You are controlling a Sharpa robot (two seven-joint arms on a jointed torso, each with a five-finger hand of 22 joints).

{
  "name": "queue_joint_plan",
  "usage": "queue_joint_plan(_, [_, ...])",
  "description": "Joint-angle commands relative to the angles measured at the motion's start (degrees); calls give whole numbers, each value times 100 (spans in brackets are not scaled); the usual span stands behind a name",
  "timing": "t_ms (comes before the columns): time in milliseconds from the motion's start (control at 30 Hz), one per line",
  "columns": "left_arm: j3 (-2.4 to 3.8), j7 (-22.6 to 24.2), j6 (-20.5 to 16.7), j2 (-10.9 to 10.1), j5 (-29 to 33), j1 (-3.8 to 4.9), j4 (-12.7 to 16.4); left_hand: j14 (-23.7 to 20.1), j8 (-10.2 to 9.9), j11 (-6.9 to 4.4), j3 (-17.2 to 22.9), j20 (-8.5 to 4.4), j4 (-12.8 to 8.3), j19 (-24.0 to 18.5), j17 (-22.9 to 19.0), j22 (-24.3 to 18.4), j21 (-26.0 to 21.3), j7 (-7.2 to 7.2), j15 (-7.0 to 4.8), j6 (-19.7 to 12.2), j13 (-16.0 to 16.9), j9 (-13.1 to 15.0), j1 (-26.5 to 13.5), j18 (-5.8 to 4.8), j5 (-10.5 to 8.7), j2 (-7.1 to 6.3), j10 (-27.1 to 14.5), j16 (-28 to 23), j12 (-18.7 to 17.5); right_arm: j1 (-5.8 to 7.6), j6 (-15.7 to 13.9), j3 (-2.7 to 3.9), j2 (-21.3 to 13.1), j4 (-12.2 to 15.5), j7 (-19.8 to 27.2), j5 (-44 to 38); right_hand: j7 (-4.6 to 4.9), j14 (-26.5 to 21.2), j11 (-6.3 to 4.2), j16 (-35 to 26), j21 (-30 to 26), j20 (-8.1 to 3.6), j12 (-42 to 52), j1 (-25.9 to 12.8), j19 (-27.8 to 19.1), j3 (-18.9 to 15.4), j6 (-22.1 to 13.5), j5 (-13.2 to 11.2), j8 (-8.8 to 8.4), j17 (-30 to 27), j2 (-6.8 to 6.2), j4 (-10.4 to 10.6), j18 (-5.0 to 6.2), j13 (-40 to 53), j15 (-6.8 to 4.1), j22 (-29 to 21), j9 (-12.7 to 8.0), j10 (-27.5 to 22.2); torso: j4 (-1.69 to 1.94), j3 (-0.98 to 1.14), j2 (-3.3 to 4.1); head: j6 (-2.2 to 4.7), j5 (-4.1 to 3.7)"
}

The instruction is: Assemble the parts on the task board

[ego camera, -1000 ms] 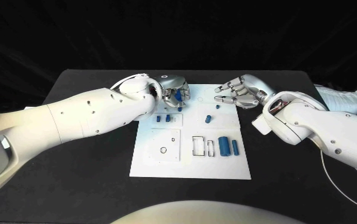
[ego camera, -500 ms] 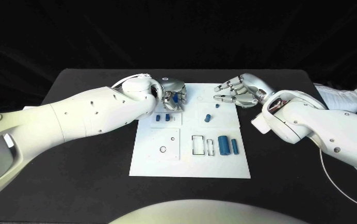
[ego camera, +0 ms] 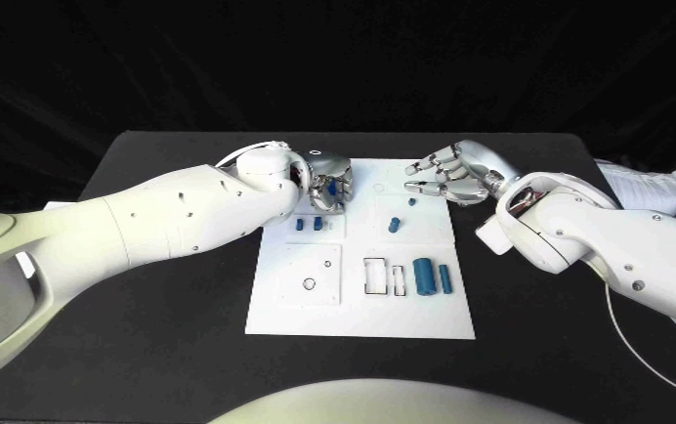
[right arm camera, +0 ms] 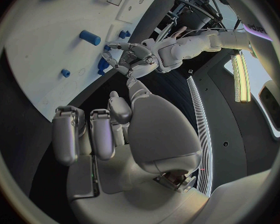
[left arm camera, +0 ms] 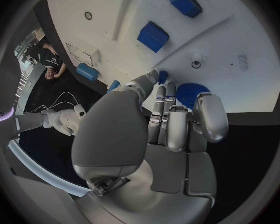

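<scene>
The white task board (ego camera: pixel 359 312) lies mid-table. My left hand (ego camera: pixel 327 182) hovers over its far left corner and pinches a blue toothed gear (left arm camera: pixel 190 92) between fingers and thumb; the gear also shows in the right wrist view (right arm camera: pixel 104 64). Just below the hand, two small blue blocks (ego camera: pixel 310 222) stand on the board, also seen close up (left arm camera: pixel 153 36). Two small blue pegs (ego camera: pixel 396 222) sit near the board's middle. Two blue cylinders (ego camera: pixel 433 276) lie at the right beside a rectangular slot (ego camera: pixel 375 275). My right hand (ego camera: pixel 453 175) is at the board's far right corner, fingers apart and holding nothing.
The board's near left square (ego camera: pixel 315 273) carries a round hole and a small ring. The black table (ego camera: pixel 169 336) stretches out on both sides of the board. My left forearm (ego camera: pixel 169 219) crosses the table's left part.
My left hand with the gear has sunk slightly toward the board's far left corner. The right hand has stayed about where it was.
</scene>
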Motion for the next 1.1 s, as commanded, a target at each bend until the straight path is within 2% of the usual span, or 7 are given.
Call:
queue_joint_plan(33, [3,-11,63,39,-46,-13,-18,265,-36,5,34,-16,-25,56,-12,425,47,-1,-28,72,-12,-11,9,-77,33,59,61,22,-17,-5,82,0,10,0,53,-21,-3,374,-3,-10,-35,16,-1,33,-30,-14,53,8,-11,493,50,-8,38,7,-51,331,-7,-12,-1,0,3,-6,-5])
queue_joint_plan(500, [1,-145,364,46,-60,-29,-55,266,-70,-13,148,-28,-109,59,-31,455,70,-11,-41,165,-48,-32,93,-79,32,94,156,29,-49,-5,106,0,3,1,41,-22,-3,374,-3,-10,-35,16,-1,33,-30,-14,53,8,-11,493,50,-8,38,7,-51,331,-7,-12,1,0,2,-24,-16])
queue_joint_plan(1100, [2,-250,430,34,-65,-30,-54,262,-137,19,184,-19,-128,51,-60,464,62,-3,-20,159,-108,-63,51,-79,27,53,73,26,-161,-6,92,0,4,-2,57,-21,-4,377,-4,-4,-32,15,17,43,-24,-10,60,12,-7,502,58,-12,36,18,-51,337,-5,-3,1,5,0,-43,-13])
